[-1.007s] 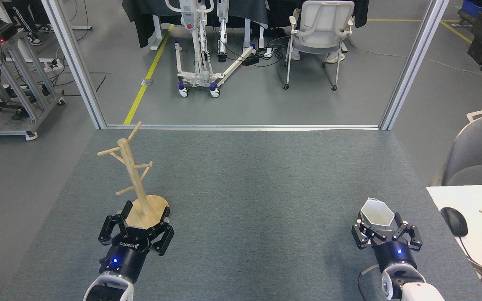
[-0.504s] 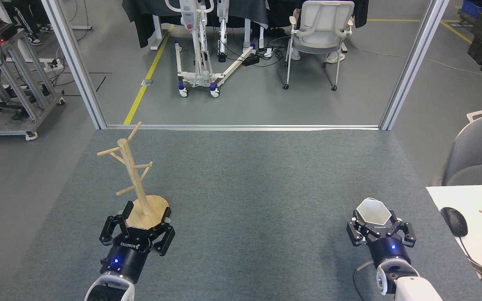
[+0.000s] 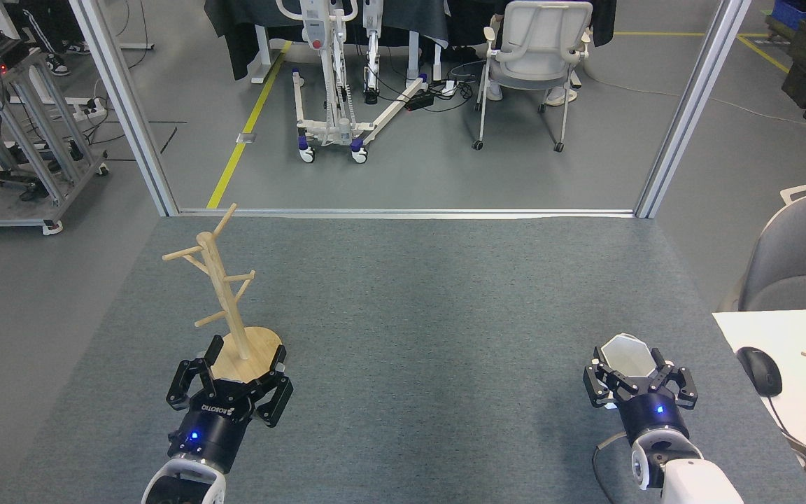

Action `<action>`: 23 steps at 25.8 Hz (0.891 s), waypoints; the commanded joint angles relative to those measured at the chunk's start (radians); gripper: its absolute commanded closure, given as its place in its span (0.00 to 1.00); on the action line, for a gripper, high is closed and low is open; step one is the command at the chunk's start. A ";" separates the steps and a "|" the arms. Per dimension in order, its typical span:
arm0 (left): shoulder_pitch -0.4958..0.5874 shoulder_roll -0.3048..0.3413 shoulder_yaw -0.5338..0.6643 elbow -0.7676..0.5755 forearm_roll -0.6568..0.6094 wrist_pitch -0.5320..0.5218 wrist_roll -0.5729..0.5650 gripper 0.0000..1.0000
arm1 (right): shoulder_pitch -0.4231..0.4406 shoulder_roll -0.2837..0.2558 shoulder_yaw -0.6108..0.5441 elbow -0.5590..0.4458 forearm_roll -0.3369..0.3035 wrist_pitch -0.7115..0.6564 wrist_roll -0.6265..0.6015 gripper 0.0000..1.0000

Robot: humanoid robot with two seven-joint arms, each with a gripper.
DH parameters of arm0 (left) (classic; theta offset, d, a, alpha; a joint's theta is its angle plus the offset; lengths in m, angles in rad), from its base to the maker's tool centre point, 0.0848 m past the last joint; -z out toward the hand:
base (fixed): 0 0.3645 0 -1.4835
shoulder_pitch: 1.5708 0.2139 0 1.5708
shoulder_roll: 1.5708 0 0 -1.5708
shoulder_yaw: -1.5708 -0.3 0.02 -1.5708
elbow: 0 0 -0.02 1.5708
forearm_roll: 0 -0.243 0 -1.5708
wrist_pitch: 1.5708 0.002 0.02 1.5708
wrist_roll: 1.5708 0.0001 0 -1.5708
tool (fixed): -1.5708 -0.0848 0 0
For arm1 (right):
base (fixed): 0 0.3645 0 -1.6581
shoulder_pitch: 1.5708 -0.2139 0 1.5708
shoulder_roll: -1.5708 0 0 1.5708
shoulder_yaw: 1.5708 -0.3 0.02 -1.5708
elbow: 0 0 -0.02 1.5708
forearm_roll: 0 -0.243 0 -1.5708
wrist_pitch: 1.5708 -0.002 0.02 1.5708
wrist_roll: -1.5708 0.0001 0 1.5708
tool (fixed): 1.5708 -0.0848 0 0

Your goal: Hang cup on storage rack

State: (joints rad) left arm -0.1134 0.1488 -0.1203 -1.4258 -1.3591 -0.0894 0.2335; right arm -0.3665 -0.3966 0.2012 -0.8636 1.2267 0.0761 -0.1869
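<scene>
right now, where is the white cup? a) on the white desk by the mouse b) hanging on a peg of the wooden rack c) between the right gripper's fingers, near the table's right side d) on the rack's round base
c: the cup sits between the fingers of the right gripper, far across the table from the storage rack, whose pegs are all bare.

From my seat the table [image 3: 403, 315] reads as grey cloth — a matt, felt-like weave with a slightly rough nap. The storage rack [image 3: 224, 294] is pale bare wood, smooth and satin on the round base, faint grain showing. The cup [image 3: 625, 353] looks like white glazed ceramic (only a soft sheen, no hard glare). My left gripper [image 3: 230, 378] and right gripper [image 3: 637, 378] are matt black, metal or plastic — I can't tell which — with glossy white shells on the wrists behind.
</scene>
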 commanded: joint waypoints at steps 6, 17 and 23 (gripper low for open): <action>0.001 0.002 -0.001 -0.005 0.002 -0.001 0.000 0.01 | 0.001 -0.001 0.001 0.000 0.002 -0.007 -0.006 0.39; 0.000 0.009 -0.002 -0.025 0.120 -0.015 0.003 0.01 | 0.000 -0.004 0.000 -0.034 0.004 -0.009 -0.003 0.57; -0.002 0.012 -0.004 -0.030 0.118 -0.053 0.003 0.01 | -0.006 -0.036 -0.003 -0.175 -0.001 -0.110 0.175 0.62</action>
State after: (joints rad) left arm -0.1136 0.1600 -0.1237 -1.4550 -1.2418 -0.1177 0.2363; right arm -0.3689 -0.4136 0.1997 -0.9701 1.2280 0.0132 -0.1147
